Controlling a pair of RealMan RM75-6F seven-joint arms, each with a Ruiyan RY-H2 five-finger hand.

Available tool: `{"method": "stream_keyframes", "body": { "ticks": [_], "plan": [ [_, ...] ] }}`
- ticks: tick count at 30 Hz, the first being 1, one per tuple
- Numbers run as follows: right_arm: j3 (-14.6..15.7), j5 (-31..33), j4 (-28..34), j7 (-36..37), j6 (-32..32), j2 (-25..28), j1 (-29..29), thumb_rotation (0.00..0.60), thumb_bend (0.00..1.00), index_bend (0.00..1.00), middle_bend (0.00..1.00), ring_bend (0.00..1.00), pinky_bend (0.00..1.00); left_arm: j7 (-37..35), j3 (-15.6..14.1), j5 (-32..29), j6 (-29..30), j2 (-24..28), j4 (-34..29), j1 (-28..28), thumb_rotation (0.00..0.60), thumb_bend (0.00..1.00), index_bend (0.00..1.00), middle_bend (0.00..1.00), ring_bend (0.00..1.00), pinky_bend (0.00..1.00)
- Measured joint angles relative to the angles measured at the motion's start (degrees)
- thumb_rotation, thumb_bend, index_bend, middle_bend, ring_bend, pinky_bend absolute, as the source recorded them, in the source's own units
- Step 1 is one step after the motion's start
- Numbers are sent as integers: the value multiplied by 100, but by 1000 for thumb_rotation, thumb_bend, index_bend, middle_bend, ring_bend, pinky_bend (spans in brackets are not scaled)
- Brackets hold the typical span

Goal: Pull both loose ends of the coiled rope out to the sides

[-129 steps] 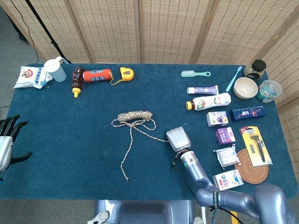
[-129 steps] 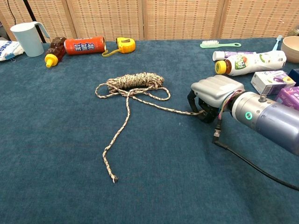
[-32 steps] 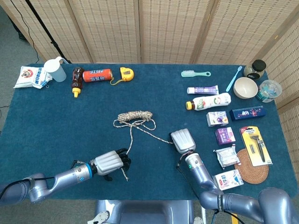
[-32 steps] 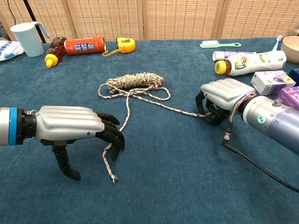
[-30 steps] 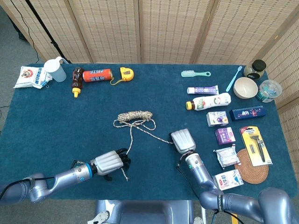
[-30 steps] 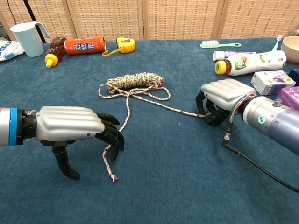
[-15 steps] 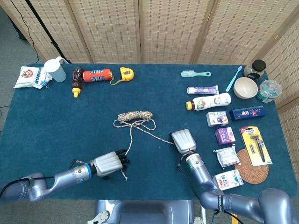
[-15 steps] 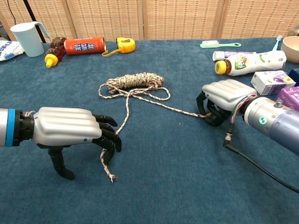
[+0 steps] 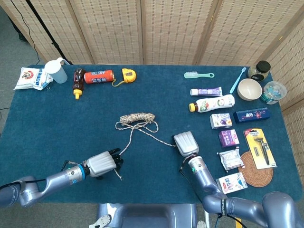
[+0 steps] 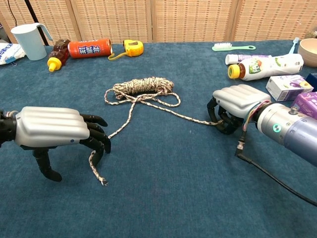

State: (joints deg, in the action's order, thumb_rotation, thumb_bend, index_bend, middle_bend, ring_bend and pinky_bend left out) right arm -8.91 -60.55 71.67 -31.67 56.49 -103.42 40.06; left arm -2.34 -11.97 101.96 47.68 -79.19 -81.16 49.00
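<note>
speckled rope (image 10: 143, 85) ends splayed left-right

woven folding screen (image 9: 156, 28), grey floor (image 9: 14, 42)

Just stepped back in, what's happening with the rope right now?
Each hand is at one loose end of the rope. The left hand has its open fingers against the near end, with the tip lying on the table. The right hand grips the other end out to the right, that strand running fairly straight back to the coil. The coil itself is bundled at mid-table, so the ends are only partly drawn out.
</note>
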Motion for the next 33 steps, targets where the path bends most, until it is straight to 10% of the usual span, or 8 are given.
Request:
{"method": "stream_keyframes", "body": {
  "ticks": [21, 33],
  "plan": [
    [-18, 32, 6, -5, 10, 27, -38, 600, 465, 597, 821, 937, 755, 433, 239, 6, 624, -420, 314, -303, 600, 328, 398, 466, 484, 415],
    [-24, 16, -39, 22, -24, -13, -23, 600, 465, 598, 820, 937, 755, 355, 222, 254, 966, -293, 401, -304, 558, 341, 378, 788, 779, 794]
  ]
}}
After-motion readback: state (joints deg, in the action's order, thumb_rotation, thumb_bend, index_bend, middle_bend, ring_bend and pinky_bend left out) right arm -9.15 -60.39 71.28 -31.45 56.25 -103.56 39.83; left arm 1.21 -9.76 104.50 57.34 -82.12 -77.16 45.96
